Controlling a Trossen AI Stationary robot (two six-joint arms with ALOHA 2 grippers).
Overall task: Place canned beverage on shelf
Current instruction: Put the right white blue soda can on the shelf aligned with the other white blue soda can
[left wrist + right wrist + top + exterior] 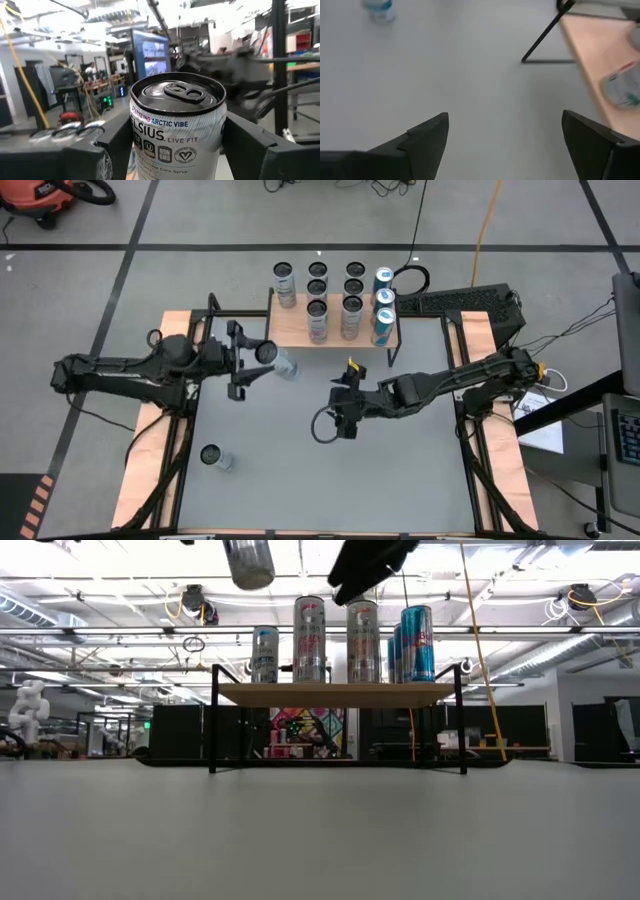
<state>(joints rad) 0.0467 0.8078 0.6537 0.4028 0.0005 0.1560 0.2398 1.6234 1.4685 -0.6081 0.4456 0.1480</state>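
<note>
The left gripper [262, 360] pinches a silver can [176, 130] between its two fingers [107, 145], holding it lifted off the table [400, 480] just short of the front left corner of the shelf [290, 330]. In the left wrist view the can stands upright in the grip, its pull-tab top showing and its printed side facing the camera; in the low view it hangs above the level of the shelf's wooden plank and to the left of the cans standing there.

The right gripper [345, 412] hovers empty over the open table in front of the shelf, its fingers [420, 140] spread wide with only bare tabletop between them.

On the shelf itself stand about ten cans in rows: silver ones [317, 320] fill the left and middle, and blue ones [383, 310] line the right edge. One more can [213, 457] stands alone on the table, well in front of the shelf toward the left arm's side.

By this showing the job is well advanced: most of the stock is shelved, one can is in the air close to its place, and a last one on the table is not yet picked up. What is left appears to be setting the held can down on a free spot of the plank, then fetching the lone can.
</note>
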